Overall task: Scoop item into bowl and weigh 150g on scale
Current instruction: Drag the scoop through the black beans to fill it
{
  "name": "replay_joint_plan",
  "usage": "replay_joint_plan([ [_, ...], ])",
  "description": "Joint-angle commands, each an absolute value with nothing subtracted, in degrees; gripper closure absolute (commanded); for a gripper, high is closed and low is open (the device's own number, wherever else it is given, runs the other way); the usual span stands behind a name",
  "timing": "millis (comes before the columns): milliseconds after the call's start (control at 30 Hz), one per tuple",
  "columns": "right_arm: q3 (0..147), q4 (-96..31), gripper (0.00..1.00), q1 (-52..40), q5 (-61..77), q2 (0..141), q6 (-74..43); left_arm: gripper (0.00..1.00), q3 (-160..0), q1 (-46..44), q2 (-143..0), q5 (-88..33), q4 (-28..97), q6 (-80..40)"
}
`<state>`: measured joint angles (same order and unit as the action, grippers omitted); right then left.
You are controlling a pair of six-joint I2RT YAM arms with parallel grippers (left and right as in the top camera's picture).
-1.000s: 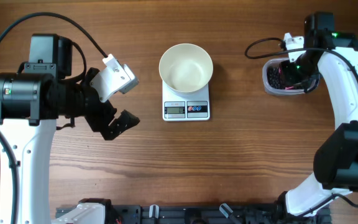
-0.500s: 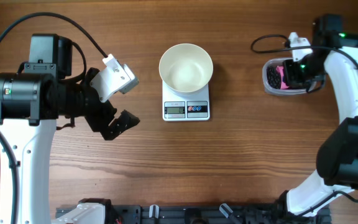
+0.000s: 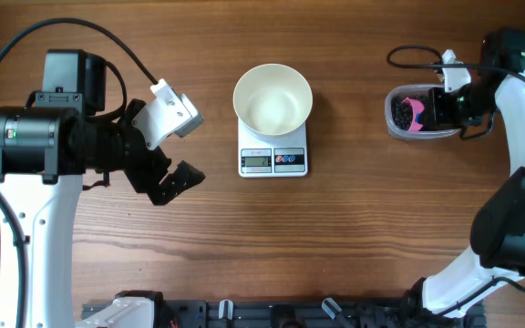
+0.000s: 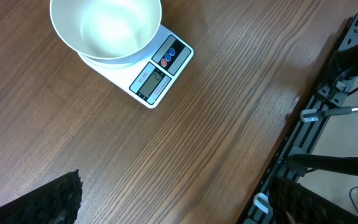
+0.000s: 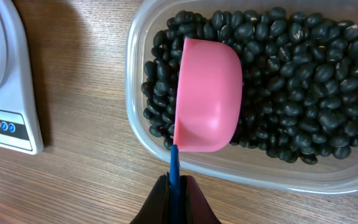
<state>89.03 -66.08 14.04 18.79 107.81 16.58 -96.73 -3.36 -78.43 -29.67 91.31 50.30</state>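
Right pincer (image 5: pixel 176 182) grips scoop (image 5: pixel 207 93), handle (image 5: pixel 174 163) mostly hidden.

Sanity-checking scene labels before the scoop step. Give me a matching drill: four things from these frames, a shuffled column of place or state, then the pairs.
Things:
1. bowl
2. pink scoop
3. black beans
4. left pincer

Place or state:
A. open, holding nothing, left of the scale
B. empty, sitting on the scale
C. heaped loose in the clear tub
D. gripped by its handle in the shut right pincer, over the beans

Pairs: 1-B, 2-D, 3-C, 4-A
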Motion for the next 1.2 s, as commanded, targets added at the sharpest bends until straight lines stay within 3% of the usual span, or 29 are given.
replay_joint_plan([
  [0,86.48,-66.17,0.96,13.85,21.58,110.56,16.36,0.0,-97.36,-2.98,-77.91,-29.5,91.35,51.0],
  [1167,84.73,-64.6,0.96,27.44,37.5,111.18,16.95,0.0,-97.36,-2.98,-77.91,-29.5,91.35,51.0],
])
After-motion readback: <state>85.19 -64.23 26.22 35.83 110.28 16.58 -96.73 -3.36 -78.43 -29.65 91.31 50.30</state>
